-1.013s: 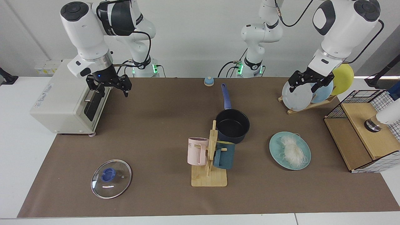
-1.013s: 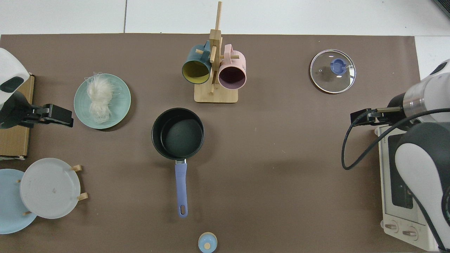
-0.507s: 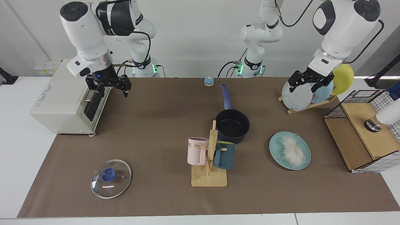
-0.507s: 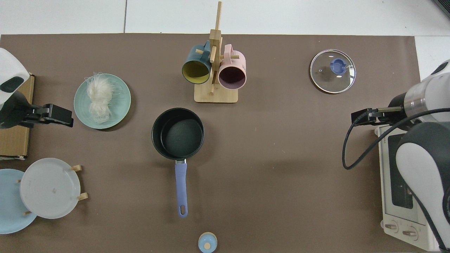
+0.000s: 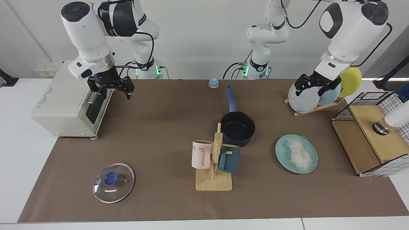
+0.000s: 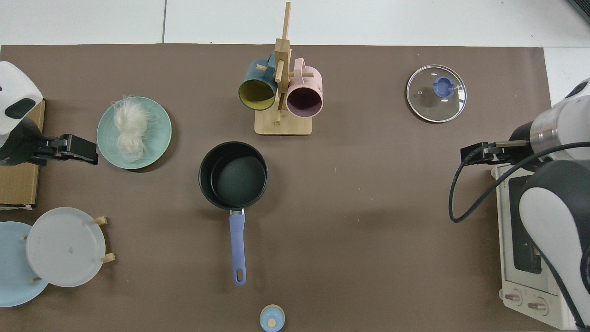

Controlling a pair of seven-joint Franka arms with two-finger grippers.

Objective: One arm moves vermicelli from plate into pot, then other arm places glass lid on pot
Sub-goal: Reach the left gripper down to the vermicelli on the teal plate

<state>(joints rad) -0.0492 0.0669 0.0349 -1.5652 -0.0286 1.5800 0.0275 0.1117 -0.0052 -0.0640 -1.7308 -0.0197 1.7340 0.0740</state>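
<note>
The vermicelli (image 5: 298, 155) (image 6: 130, 127) lies as a white tangle on the pale teal plate (image 5: 282, 150) (image 6: 159, 133). To one side stands the dark navy pot (image 5: 238, 127) (image 6: 235, 177), empty, its blue-purple handle pointing toward the arm bases. The glass lid (image 5: 113, 182) (image 6: 436, 93) with a blue knob lies flat on the mat. My left gripper (image 5: 309, 88) (image 6: 78, 152) hangs open and empty in front of the plate rack, beside the teal plate in the top view. My right gripper (image 5: 111, 91) (image 6: 474, 153) is open and empty beside the toaster oven.
A wooden mug rack (image 5: 214, 159) with a pink and a dark teal mug stands just in front of the pot. A toaster oven (image 5: 64, 102), a rack of upright plates (image 5: 306, 97), a wire-and-wood box (image 5: 370, 134) and a small blue knob-like object (image 5: 213, 83) line the edges.
The left gripper has barely moved. The right gripper held still. Nothing on the table moved.
</note>
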